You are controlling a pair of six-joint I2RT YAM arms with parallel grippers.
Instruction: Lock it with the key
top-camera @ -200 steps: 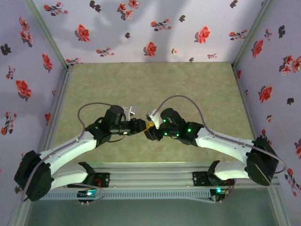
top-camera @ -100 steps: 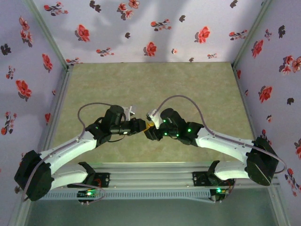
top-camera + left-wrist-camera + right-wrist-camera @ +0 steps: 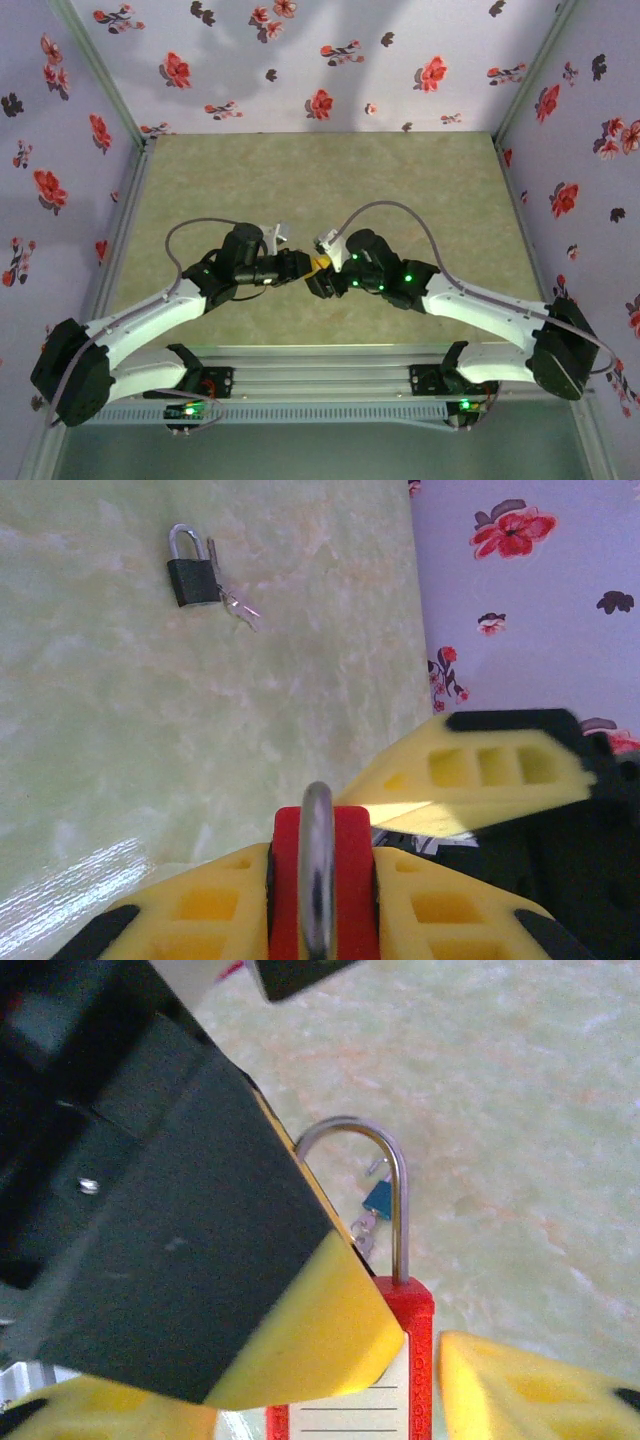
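In the top view the left gripper (image 3: 300, 268) and right gripper (image 3: 320, 272) meet tip to tip above the middle of the table. The left gripper (image 3: 320, 865) is shut on the red padlock (image 3: 350, 880), whose steel shackle faces the camera edge-on. In the right wrist view that padlock (image 3: 415, 1360) with its white label stands between the spread fingers of the open right gripper (image 3: 330, 1415), and a gap separates it from the right fingertip (image 3: 500, 1390). The left gripper's black and yellow finger (image 3: 300, 1330) covers the shackle's left leg. The black-headed key is hidden.
A small black padlock (image 3: 190, 578) with a bunch of keys (image 3: 238, 607) lies on the green mat far from the grippers. In the right wrist view this small padlock lies on the mat behind the shackle. Flowered walls enclose the table.
The right arm has shifted a little, its gripper opening. The left arm holds still with the padlock.
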